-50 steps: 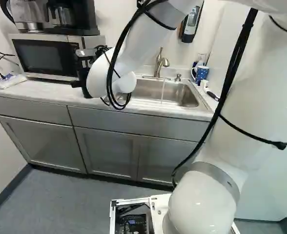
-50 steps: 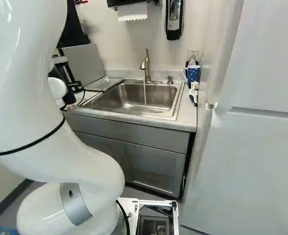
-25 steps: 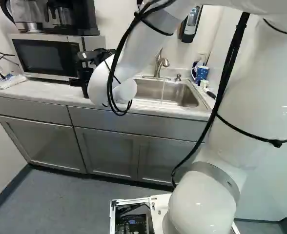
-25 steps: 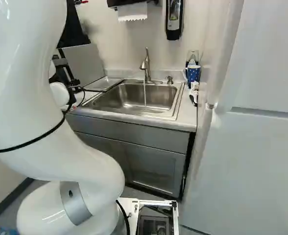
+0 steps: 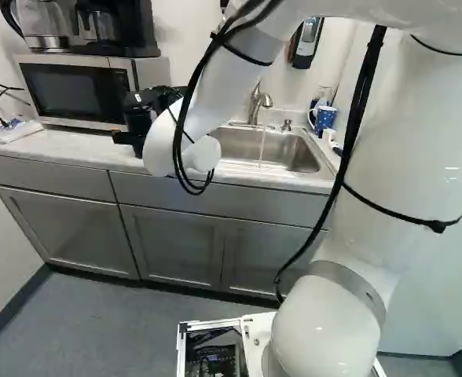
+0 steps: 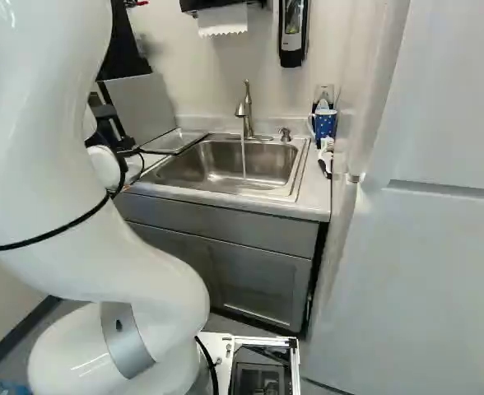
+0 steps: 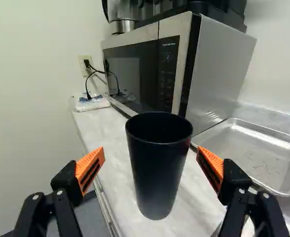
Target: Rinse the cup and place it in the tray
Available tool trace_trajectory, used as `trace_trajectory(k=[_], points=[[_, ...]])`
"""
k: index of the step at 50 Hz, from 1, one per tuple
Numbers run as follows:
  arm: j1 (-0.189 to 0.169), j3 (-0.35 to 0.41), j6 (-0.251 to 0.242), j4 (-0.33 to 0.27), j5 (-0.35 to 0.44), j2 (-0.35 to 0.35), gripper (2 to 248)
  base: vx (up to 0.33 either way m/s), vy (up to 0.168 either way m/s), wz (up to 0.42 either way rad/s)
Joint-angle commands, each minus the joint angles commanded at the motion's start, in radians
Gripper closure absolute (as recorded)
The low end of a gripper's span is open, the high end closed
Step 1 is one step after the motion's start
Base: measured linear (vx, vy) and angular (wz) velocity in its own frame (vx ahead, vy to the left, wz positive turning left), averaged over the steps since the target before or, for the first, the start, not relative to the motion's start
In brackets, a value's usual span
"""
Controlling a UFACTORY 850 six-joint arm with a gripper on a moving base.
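- Standing upright on the surface, the dark cup is in front of the microwave in the wrist view; the end effector is released, its orange pads apart on either side.
- It looks light and fairly stiff, perhaps plastic or metal; the smooth, tapering wall could slip once wet, so I'd grip around mid-height, square across, clear of the rim.
- The tray lies beside the microwave, close to one finger's side, and could get knocked during closing.
- In the left base view, water runs from the tap into the sink, on the tray side of the microwave; the arm's loose cables might snag on the way there.
- In the right base view, the cup can't be made out; a blue mug and brush sit across the sink from the microwave, away from the likely path.
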Motion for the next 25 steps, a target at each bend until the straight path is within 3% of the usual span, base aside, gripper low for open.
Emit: trace_trajectory(k=[25], points=[[-0.014, 0.011, 0.0, 0.0, 0.03, -0.045, 3, 0.0, 0.0, 0.0]])
